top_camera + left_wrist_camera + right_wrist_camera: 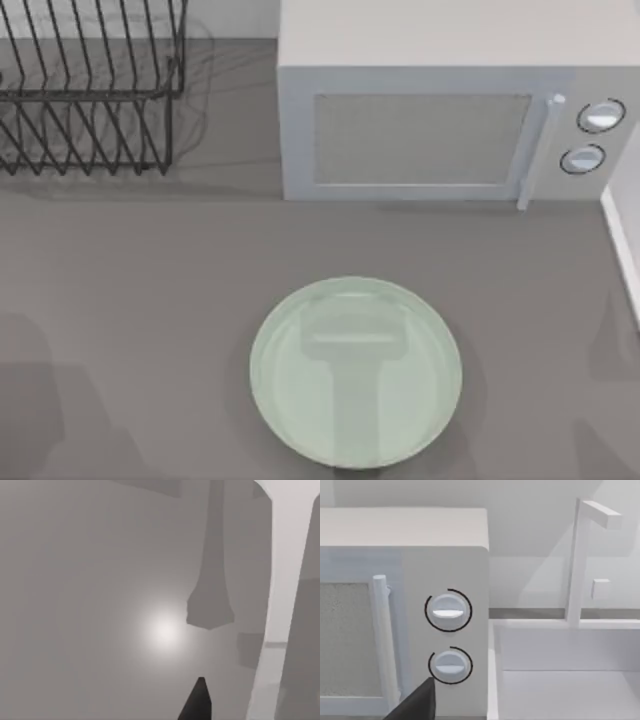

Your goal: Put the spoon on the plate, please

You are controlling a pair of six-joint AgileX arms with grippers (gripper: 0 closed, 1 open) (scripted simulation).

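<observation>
The plate [290,345] is round, glossy and pale mint green, and lies on the grey table at the front centre of the top view with nothing on it. The spoon is at the right of the left wrist view. A dark tip of my left gripper [199,704] pokes into the left wrist view over bare grey table. A dark tip of my right gripper [417,705] is in the right wrist view, facing the microwave's two round knobs [448,611].
A white microwave [420,130] with its door shut stands at the back, right of centre. A black wire dish rack [90,95] stands at the back left. A white basin [560,680] with a tall tap [580,560] lies to the microwave's right.
</observation>
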